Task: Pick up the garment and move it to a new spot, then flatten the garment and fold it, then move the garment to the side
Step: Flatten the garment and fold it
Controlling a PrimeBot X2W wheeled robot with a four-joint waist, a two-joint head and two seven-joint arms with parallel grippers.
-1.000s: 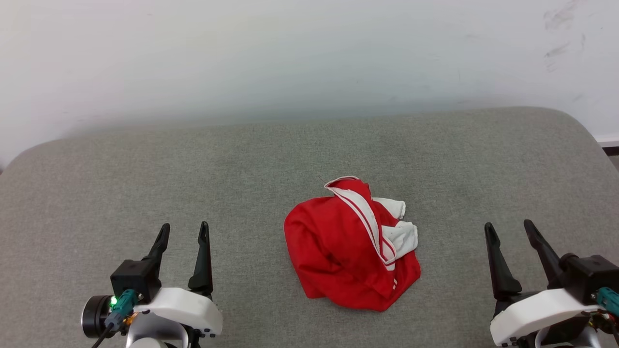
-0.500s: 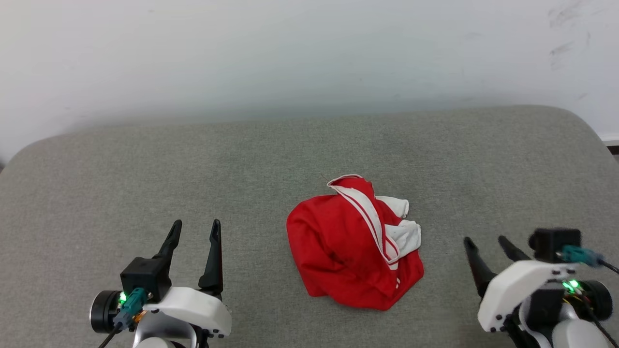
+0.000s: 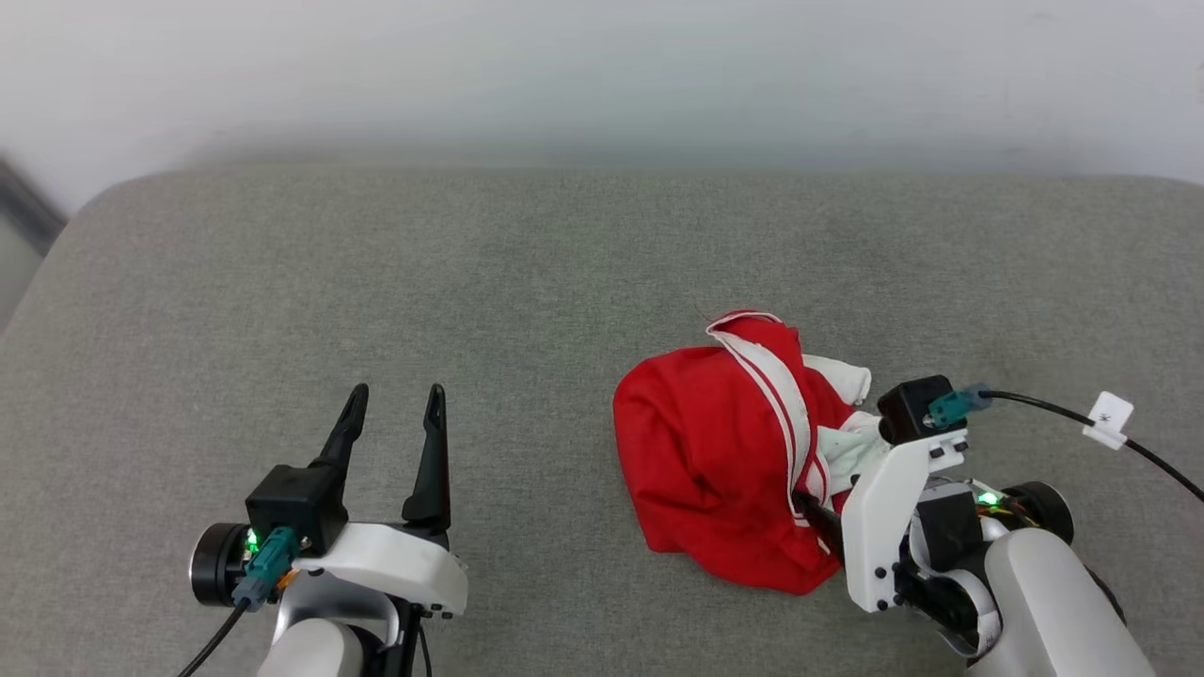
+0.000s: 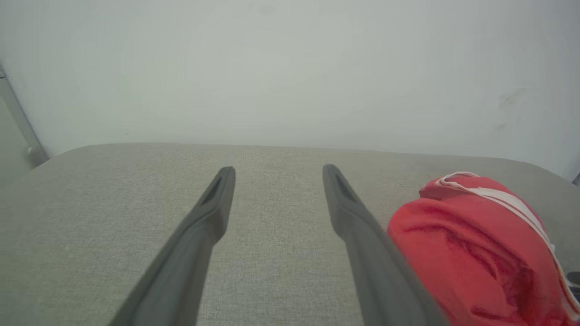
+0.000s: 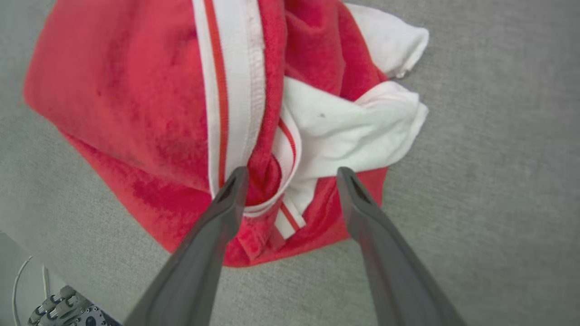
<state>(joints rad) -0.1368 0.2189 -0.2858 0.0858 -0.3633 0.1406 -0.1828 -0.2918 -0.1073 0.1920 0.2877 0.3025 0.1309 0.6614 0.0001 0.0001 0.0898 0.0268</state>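
The garment [image 3: 715,451] is a crumpled bright red heap with white, red-striped trim, lying on the grey cushion [image 3: 470,282] right of centre. My right gripper [image 5: 291,174] points down over its near right part. It is open, one fingertip by the striped trim and the other over the white cloth [image 5: 349,131]. In the head view the white wrist hides most of it, and one dark finger [image 3: 815,514] shows against the red cloth. My left gripper [image 3: 395,395] is open and empty at the lower left, well apart from the garment [image 4: 471,244].
A pale wall [image 3: 602,75] rises behind the cushion's far edge. The cushion's rounded left corner [image 3: 94,202] is in view. A black cable with a white tag [image 3: 1108,418] runs off to the right from my right wrist.
My right arm has swung in from the right and tipped down over the garment's striped trim, still open. The head camera has shifted. The left gripper has hardly moved.
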